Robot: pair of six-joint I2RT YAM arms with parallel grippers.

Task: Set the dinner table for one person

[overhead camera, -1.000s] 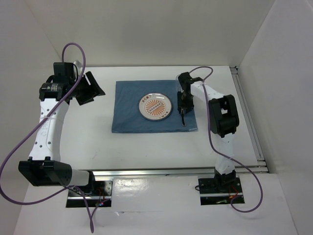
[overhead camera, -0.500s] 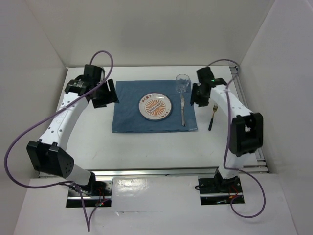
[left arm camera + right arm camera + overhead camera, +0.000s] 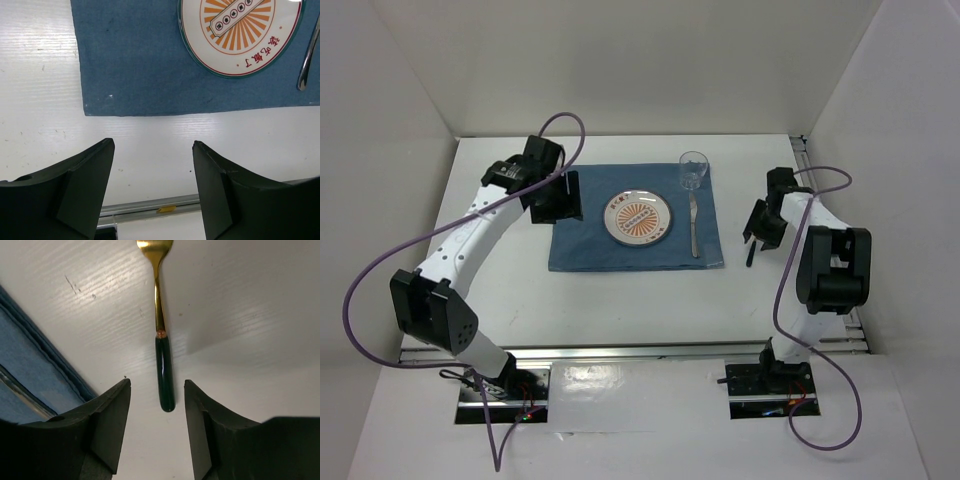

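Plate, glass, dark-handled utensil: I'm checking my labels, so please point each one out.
plate (image 3: 638,217), top view, on its orange patterned centre.
glass (image 3: 693,172), top view, on its clear wall.
dark-handled utensil (image 3: 165,375), right wrist view, on the dark handle.

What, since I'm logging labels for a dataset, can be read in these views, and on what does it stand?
On the plate, near the rim: a short row of red characters, seen upside down, not clear enough to quote.
On the plate's centre band: small dark marks, too small to read.
No writing shows on the placemat, glass or fork.
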